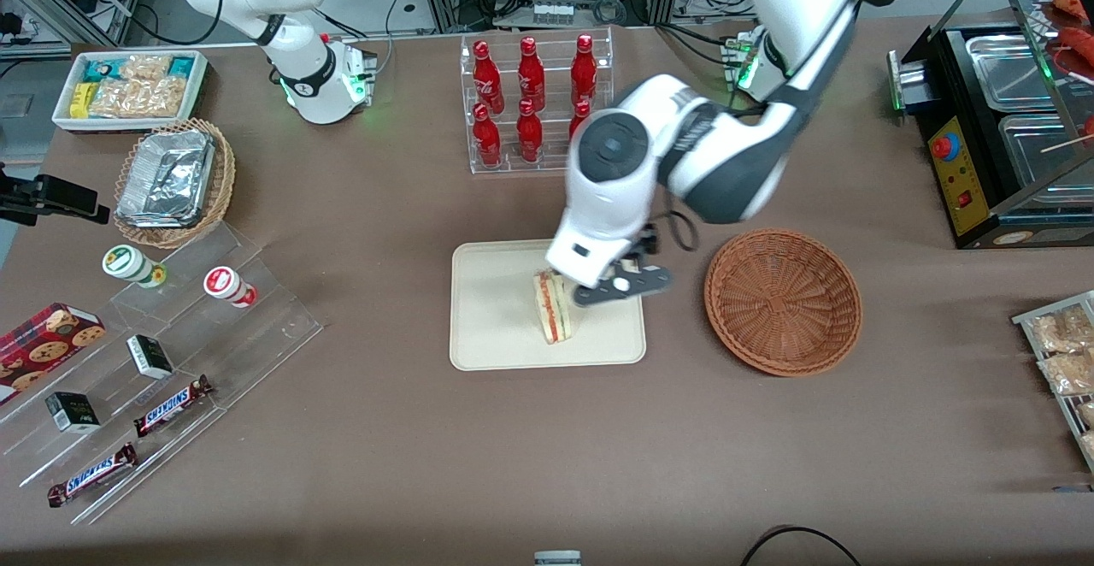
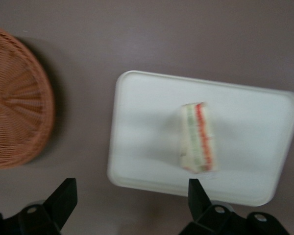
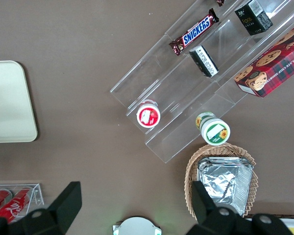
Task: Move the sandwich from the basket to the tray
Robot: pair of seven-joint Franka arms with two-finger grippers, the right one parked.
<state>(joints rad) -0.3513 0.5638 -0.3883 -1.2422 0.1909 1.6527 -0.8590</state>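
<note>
On a brown-covered desk [image 1: 410,455] backed by cable-strewn racks, a clear rack of red cola bottles [image 1: 532,100] stands toward the edge farthest from the front camera. Toward the parked arm's end lie a white bin of snack packets [image 1: 130,87], a tan wicker basket of foil containers [image 1: 173,181] and a clear stepped display [image 1: 162,378] carrying Snickers bars [image 1: 171,405], small dark cartons and two capped cups. At the working arm's end stands a black food warmer [image 1: 1000,121] with steel pans. The cream tray [image 1: 487,327] sits near the desk's middle, with the reddish-brown woven basket [image 1: 782,301] just beside it, apart, toward the working arm's end. The sandwich [image 1: 553,305] stands on edge on the tray, its red and green filling facing up, near the tray's middle. The left gripper [image 1: 590,280] hangs well above the tray at the sandwich's end farther from the front camera. In the left wrist view the gripper [image 2: 132,198] has its two black fingers [image 2: 198,196] spread wide apart, clear of the sandwich [image 2: 198,139], which lies on the tray [image 2: 147,122] with the basket [image 2: 17,100] alongside
</note>
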